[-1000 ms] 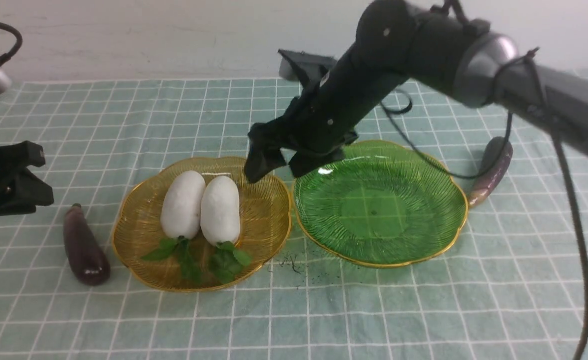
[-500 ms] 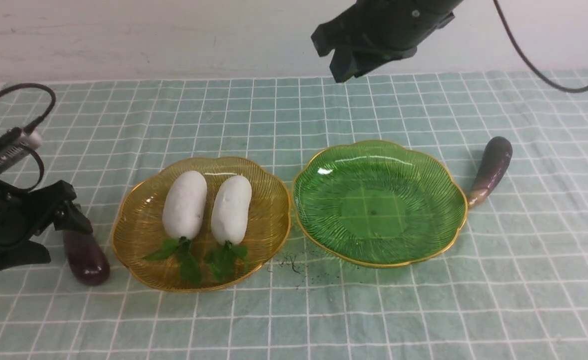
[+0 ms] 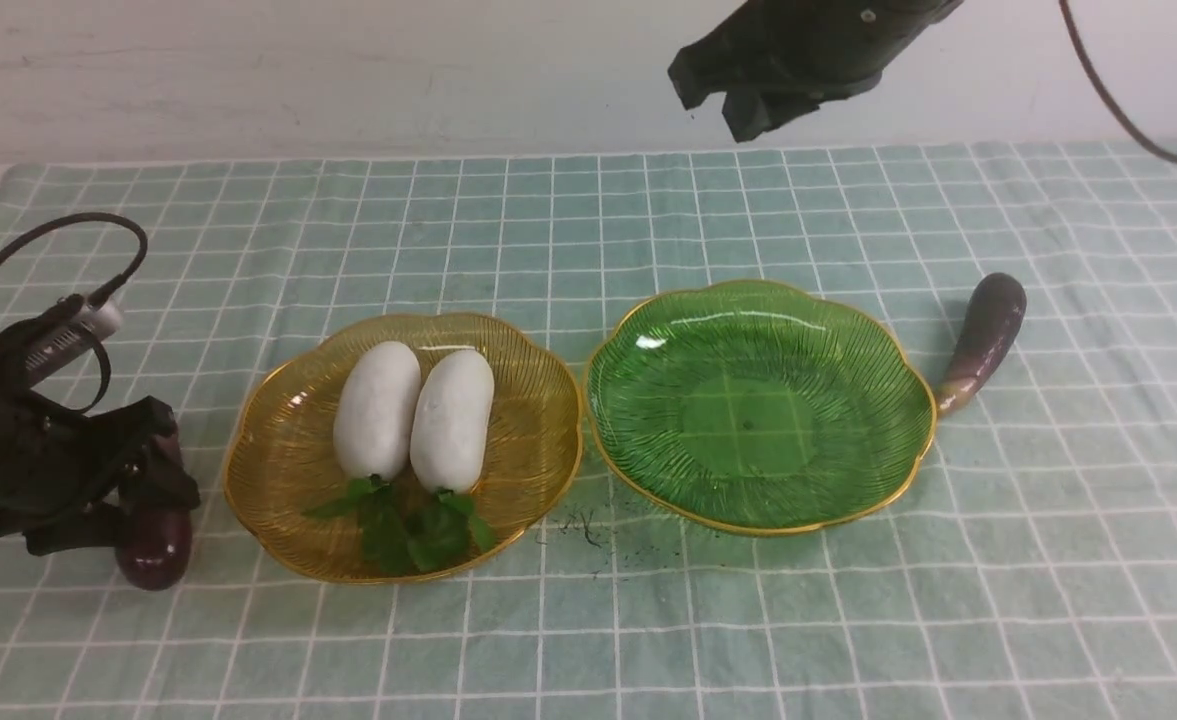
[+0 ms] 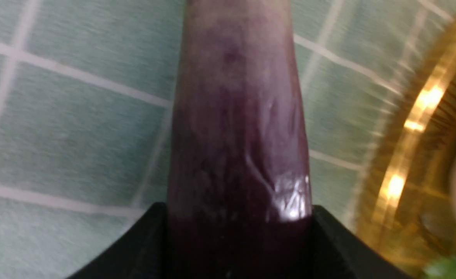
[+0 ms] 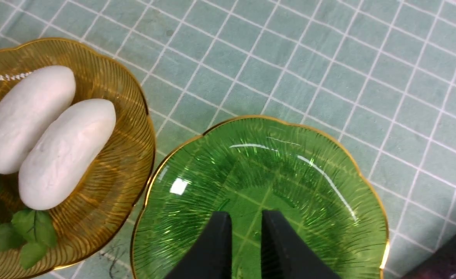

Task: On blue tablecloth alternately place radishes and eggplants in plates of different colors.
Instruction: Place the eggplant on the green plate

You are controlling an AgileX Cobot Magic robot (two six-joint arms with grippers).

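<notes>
Two white radishes (image 3: 378, 410) (image 3: 451, 420) lie side by side in the amber plate (image 3: 548, 400) on the blue tablecloth (image 3: 588, 220); they also show in the right wrist view (image 5: 26, 116) (image 5: 67, 151). The green plate (image 3: 758, 420) is empty. My left gripper (image 3: 143, 500) is low on the cloth, its jaws against both sides of the dark eggplant (image 3: 153, 545) (image 4: 235, 116), which still lies on the cloth. My right gripper (image 3: 723, 105) (image 5: 246, 217) hangs high above the green plate, nearly shut and empty. The curved eggplant (image 3: 983, 335) lies right of the green plate.
Dark specks (image 3: 588, 530) lie on the cloth in front of the gap between the plates. A pale wall (image 3: 348, 70) rises behind the cloth. A black cable (image 3: 48, 240) loops over my left wrist.
My left gripper has come down over the dark eggplant, which shifted slightly. My right gripper closed its empty jaws, rose and drew back to the right. The radishes settled together.
</notes>
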